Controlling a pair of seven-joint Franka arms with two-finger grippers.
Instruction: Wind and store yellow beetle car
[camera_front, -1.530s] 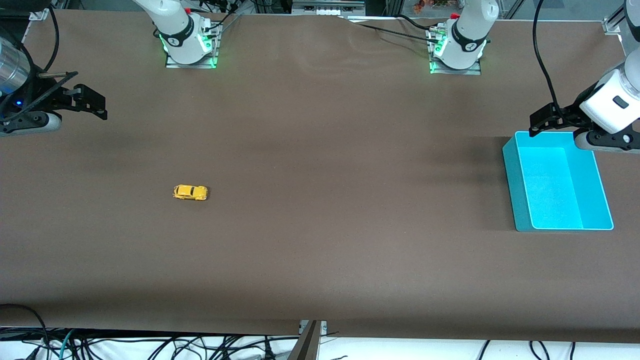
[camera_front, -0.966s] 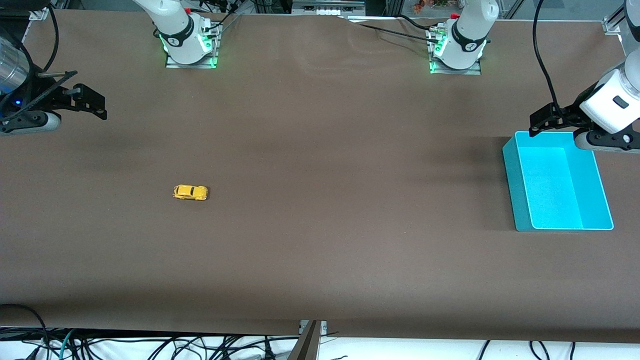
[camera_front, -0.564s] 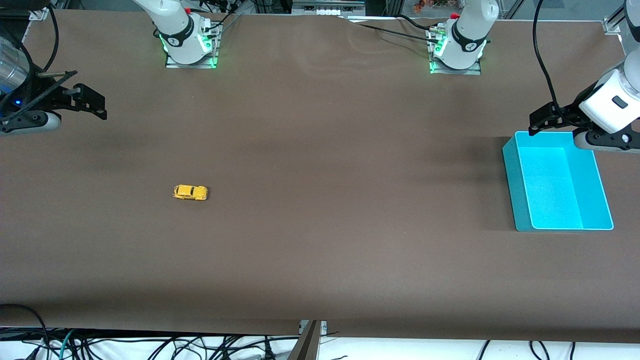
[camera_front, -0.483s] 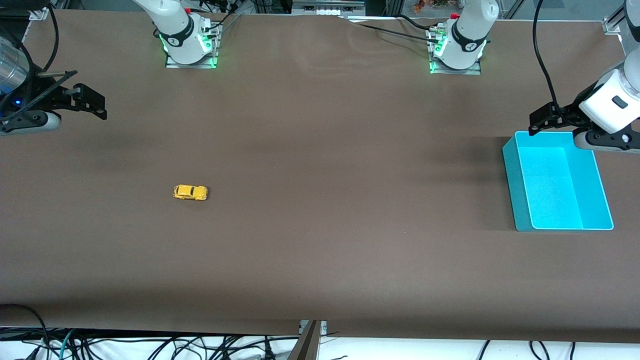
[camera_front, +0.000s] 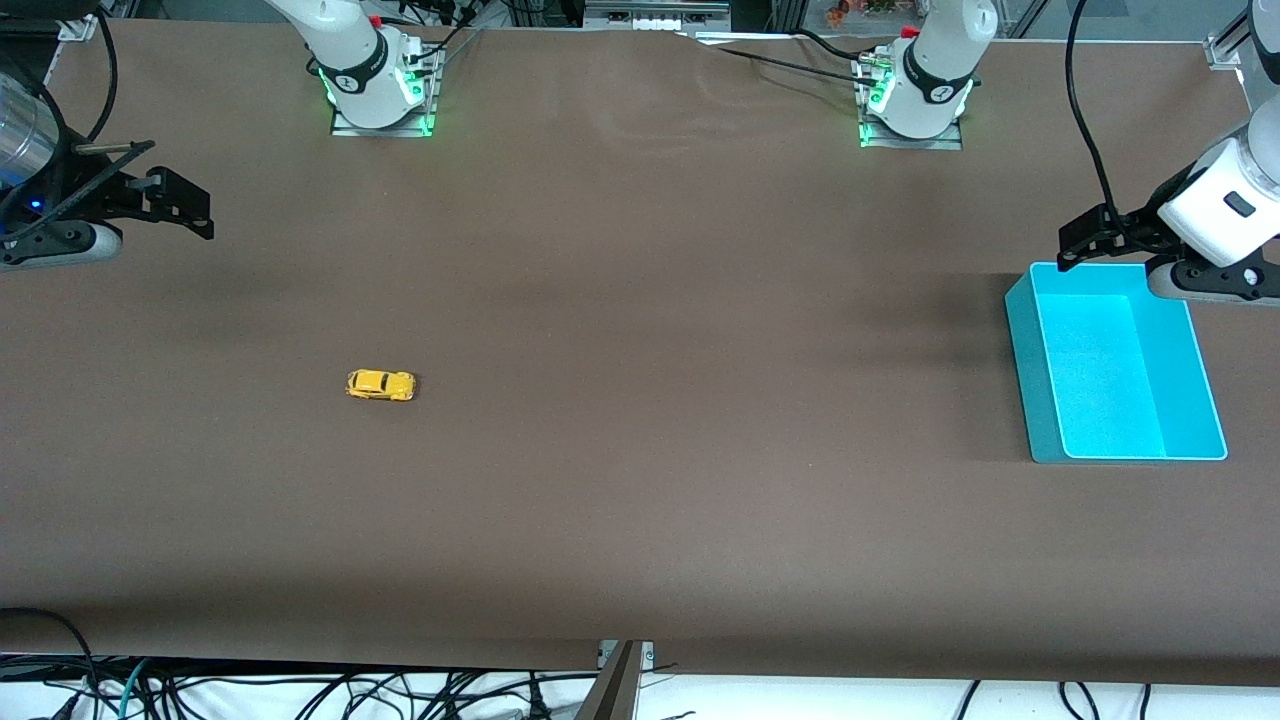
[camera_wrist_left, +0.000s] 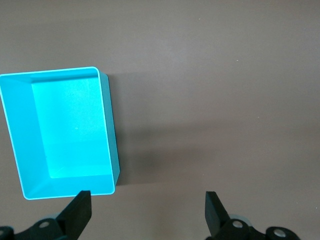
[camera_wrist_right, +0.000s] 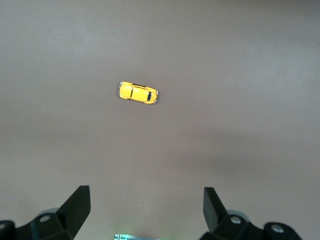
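Yellow beetle car on table, well apart from wide-spread, empty right gripper

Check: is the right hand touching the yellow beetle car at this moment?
Apart. In the right wrist view the right hand is open, with bare table between its fingers and the yellow beetle car; the front view shows the same gap.

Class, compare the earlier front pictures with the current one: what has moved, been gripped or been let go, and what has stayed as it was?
Nothing visibly changed. The yellow beetle car sits in the same spot on the table, untouched; the cyan bin is still empty; the left claw over the table beside the bin and the right claw at its own end remain open and waiting.
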